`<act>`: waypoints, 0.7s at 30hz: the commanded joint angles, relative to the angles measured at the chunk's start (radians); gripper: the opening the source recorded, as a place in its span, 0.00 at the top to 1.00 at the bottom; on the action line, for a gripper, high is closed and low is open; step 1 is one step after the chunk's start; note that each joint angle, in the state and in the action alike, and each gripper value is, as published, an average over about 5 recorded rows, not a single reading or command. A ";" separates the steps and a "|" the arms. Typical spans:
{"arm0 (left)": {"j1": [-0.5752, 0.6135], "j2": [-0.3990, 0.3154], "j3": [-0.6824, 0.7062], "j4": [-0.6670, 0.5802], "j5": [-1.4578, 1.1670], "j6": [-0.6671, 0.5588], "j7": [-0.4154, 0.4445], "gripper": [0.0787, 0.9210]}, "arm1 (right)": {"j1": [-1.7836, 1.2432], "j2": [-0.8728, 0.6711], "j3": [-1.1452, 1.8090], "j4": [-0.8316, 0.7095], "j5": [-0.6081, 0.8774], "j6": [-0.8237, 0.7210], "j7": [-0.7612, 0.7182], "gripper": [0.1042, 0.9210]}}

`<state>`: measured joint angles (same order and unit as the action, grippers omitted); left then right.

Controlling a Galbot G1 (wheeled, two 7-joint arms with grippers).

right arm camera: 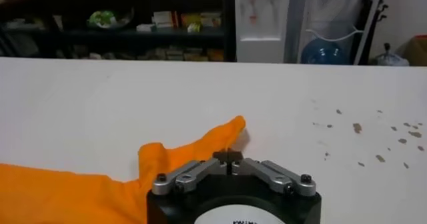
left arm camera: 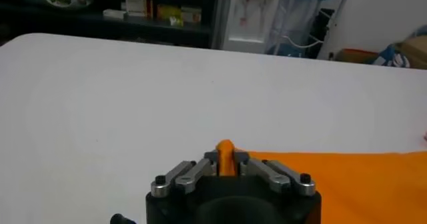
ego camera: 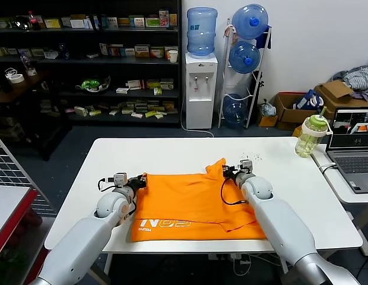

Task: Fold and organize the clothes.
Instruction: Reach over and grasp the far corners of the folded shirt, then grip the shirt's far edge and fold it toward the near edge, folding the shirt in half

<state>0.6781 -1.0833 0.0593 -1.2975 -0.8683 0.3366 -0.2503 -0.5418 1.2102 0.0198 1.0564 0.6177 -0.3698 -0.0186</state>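
Orange T-shirt (ego camera: 190,205) lies flat toward the surface's near edge. Left gripper (left arm camera: 225,160) jaws pinch its far corner; right gripper (right arm camera: 227,157) jaws are closed at the opposite corner. I should pull both apart, then let go.

White table (ego camera: 172,151), dark shelving (ego camera: 89,59), water dispenser (ego camera: 200,89), grey floor (ego camera: 77,154).

We saw the right gripper (right arm camera: 229,157) low over the white table (right arm camera: 100,105), jaws closed together with no gap. The orange T-shirt (right arm camera: 80,195) lay just beside it, a pointed flap reaching past the fingertips; contact unclear. Brown specks (right arm camera: 373,139) dotted the tabletop. Far behind stood a water dispenser (right arm camera: 260,19), dark shelves (right arm camera: 133,19) and a blue bottle (right arm camera: 323,49).
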 commanded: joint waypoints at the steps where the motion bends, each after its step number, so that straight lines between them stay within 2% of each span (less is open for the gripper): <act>1: 0.039 0.017 -0.020 -0.098 0.004 -0.016 -0.012 0.92 | -0.065 -0.054 0.032 0.175 0.020 0.040 0.017 0.98; 5: 0.094 0.055 -0.045 -0.197 -0.010 -0.014 -0.033 0.99 | -0.147 -0.122 0.060 0.323 0.072 -0.016 0.063 0.98; 15: 0.298 0.176 -0.108 -0.507 -0.062 0.005 -0.095 0.99 | -0.443 -0.319 0.153 0.718 0.245 -0.174 0.238 0.98; 21: 0.397 0.216 -0.129 -0.611 -0.068 0.007 -0.124 0.99 | -0.598 -0.379 0.234 0.866 0.285 -0.214 0.295 0.98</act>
<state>0.9150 -0.9347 -0.0400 -1.6914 -0.9223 0.3416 -0.3406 -0.8868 0.9610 0.1560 1.6125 0.8052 -0.5016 0.1658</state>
